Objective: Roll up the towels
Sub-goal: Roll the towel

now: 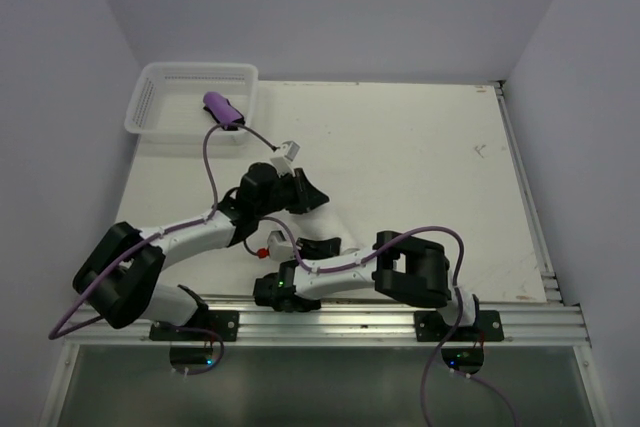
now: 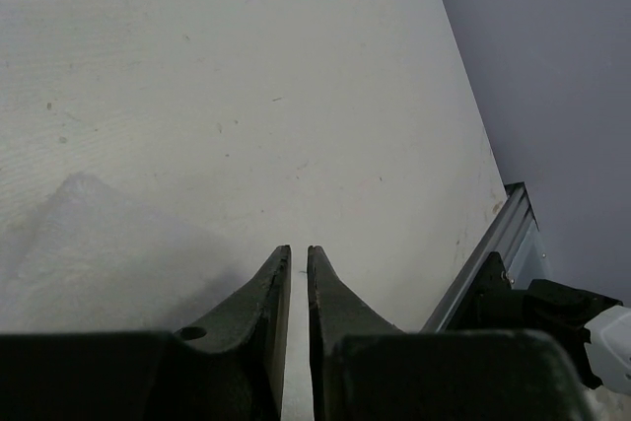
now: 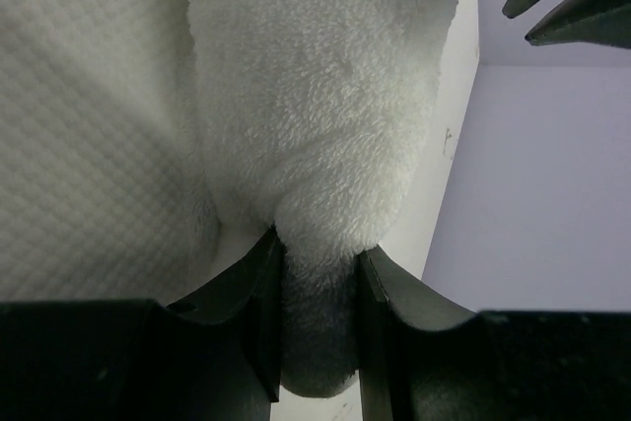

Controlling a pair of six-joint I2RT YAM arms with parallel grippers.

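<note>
The white table takes up most of what we see from above, and against it the white towel is almost impossible to pick out in that view. We find it instead in the right wrist view: a thick fluffy fold hanging in front of the camera, with a flatter waffle-textured face to its left. It sits near the middle of the near half of the table, where the two arms meet. At the far left corner stands the mesh basket. The right gripper is clamped on the fluffy fold, its jaws pressed into the pile on both sides. The left gripper hangs well above the tabletop with its jaws drawn to a thin slit and nothing between them; a pale cloth corner lies to its lower left, which we take for the same towel. Smallest of all is the purple towel, lying in the basket as a tight little cylinder. We judge that one finished: rolled and put away. The big towel looks bunched, not wound, so we reckon roughly half the job is left, namely rolling it and probably placing it in the basket.
</note>
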